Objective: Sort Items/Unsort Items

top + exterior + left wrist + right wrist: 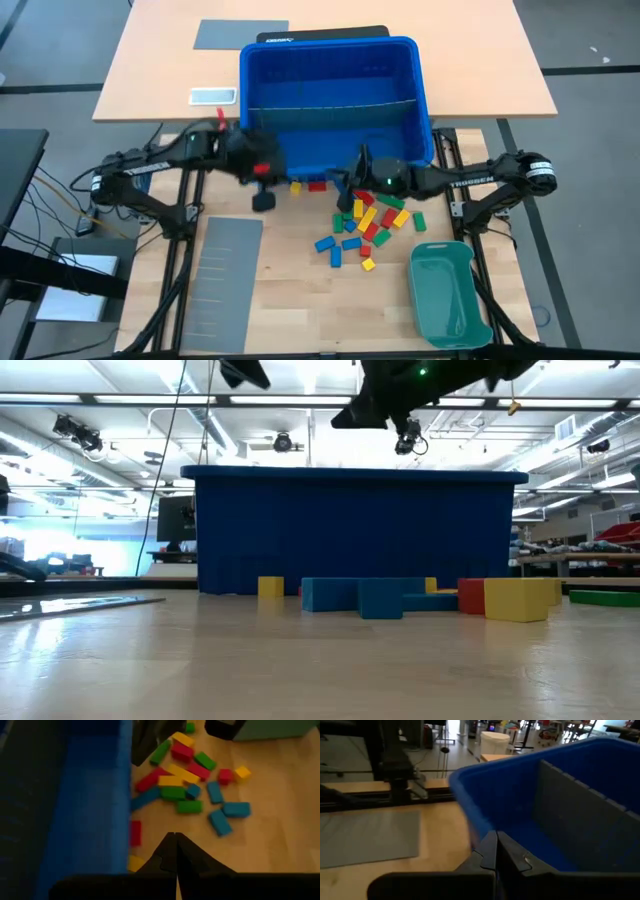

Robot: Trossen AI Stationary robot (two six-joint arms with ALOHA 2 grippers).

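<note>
L gripper [262,198] sits just off the front-left corner of the blue bin [335,60], fingers [170,852] pressed together, nothing between them. R gripper [357,172] is at the bin's front wall, right of centre, jaws likewise closed flat and empty; its wrist cam looks over the rim into the bin, where a grey divider wall [580,815] runs across the interior. Blocks [368,222] lie loose on the wooden table [290,300], in a mixed pile in front of the bin, between the two arms: red, yellow, green and blue pcs jumbled, several touching or overlapping. A few blue ones [334,250] lie on the near edge of the pile, apart from the rest. One yellow [296,187] and one red [317,186] lie just beside the bin's front wall. No block visible inside the bin. Teal tray [447,295] stands near the pile, on the R side, no blocks in it. Flat grey slotted sheet [220,285] lies on the L side of the table, well apart from the pile. Low view: blocks line up in front of the bin wall, both arms overhead.
</note>
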